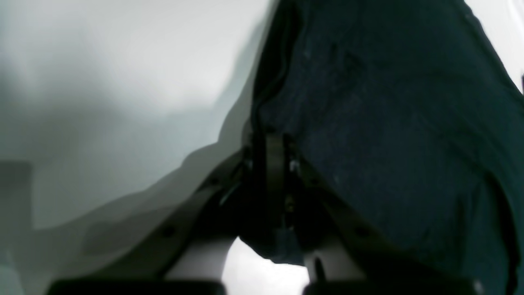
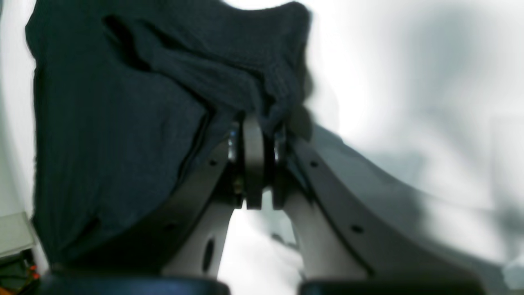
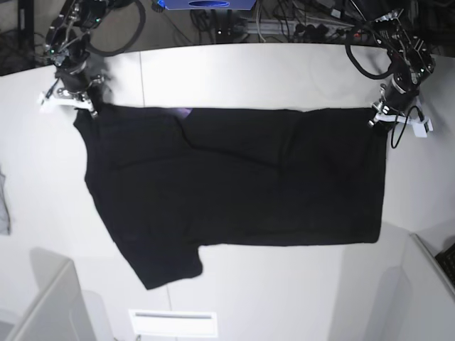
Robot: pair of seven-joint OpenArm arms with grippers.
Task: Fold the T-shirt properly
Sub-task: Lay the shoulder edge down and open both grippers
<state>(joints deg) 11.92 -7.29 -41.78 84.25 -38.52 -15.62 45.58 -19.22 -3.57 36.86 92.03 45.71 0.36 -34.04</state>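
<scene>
Left tool (image 1: 275,164) and right tool (image 2: 254,164) pinch T-shirt (image 3: 234,181) corners (bare table (image 3: 284,298) nearside).

This looked like a robotics lab. A plain white table (image 3: 284,71) carried the work, with an arm mounted at each far corner. Behind its far edge lay a tangle of black cables (image 3: 298,25) and a blue device (image 3: 206,4). White partition panels (image 3: 43,305) stood at the near corners.
</scene>
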